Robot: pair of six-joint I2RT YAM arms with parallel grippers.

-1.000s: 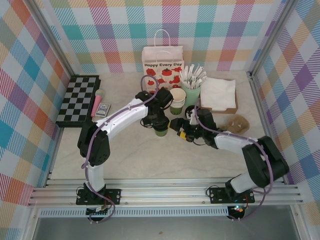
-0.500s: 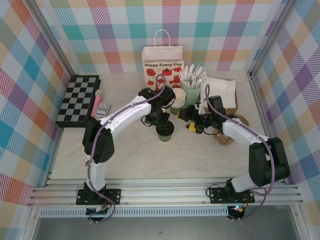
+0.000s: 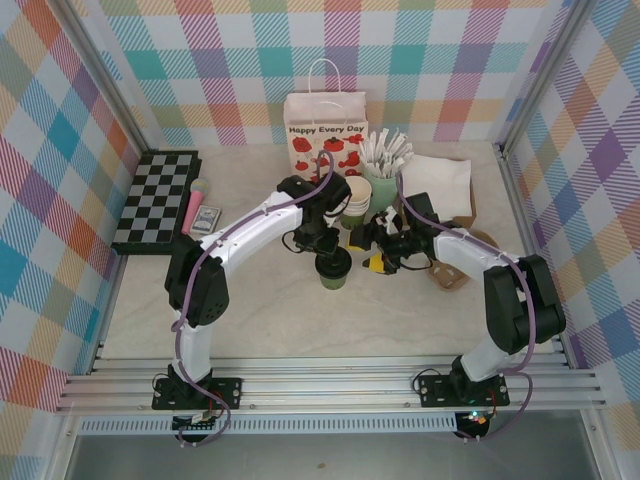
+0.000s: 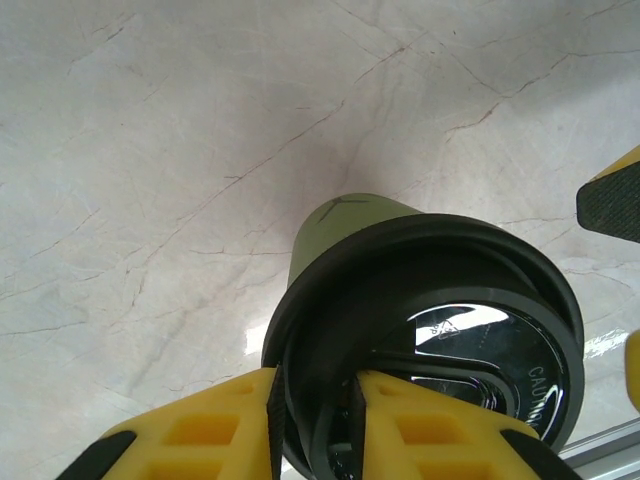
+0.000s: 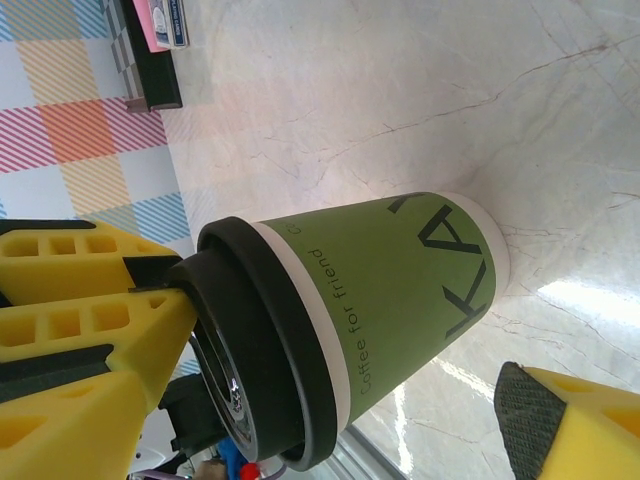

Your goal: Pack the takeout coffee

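The takeout coffee (image 3: 334, 270), a short dark-green cup with a black lid, stands on the marble table in front of the white paper bag (image 3: 325, 130). My left gripper (image 3: 326, 250) comes down on it from above. In the left wrist view the left gripper (image 4: 315, 425) is starting to open on the lid's rim (image 4: 300, 330), one yellow finger outside and one inside. My right gripper (image 3: 372, 254) is open at the cup's right side. In the right wrist view the cup (image 5: 400, 290) lies between the wide-apart fingers of the right gripper (image 5: 320, 410), and no pad touches it.
Stacked green cups (image 3: 356, 195), a mint cup of white sticks (image 3: 383, 175) and a napkin tray (image 3: 437, 188) stand just behind the grippers. A brown item (image 3: 470, 250) lies to the right. A chessboard (image 3: 155, 200) and a pink item (image 3: 191, 210) lie at the left.
The left gripper and the cup have shifted slightly to the right. The right arm has shifted only slightly, its open gripper still beside the cup.
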